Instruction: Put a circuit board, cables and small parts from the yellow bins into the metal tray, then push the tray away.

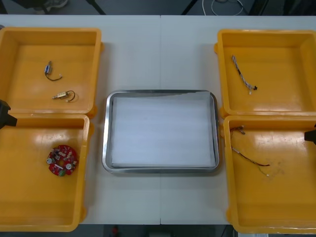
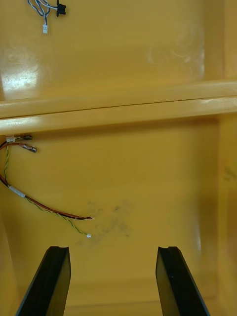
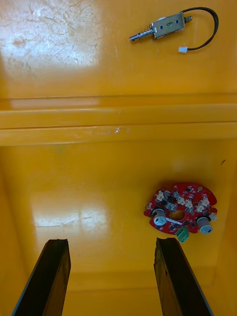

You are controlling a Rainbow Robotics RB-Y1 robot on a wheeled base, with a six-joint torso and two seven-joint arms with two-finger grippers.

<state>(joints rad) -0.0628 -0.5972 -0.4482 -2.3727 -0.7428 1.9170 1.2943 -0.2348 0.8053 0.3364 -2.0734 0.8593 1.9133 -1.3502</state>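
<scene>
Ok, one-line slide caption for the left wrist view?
Left end effector open over a yellow bin, red circuit board lying just ahead.

The pale worktop (image 1: 161, 54) has a thin seam (image 1: 160, 207) running front to back. Beyond its far edge lies dark floor (image 1: 148, 6).

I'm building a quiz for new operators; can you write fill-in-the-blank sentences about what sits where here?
The yellow bin holding the red circuit board is the near one on the robot's ___.
The far left bin holds ___ small metal parts.
The blue and white cable lies in the far bin on the robot's ___.
The left gripper and the right gripper are both ___ (open or shut).
Missing words: left; two; right; open.
</scene>
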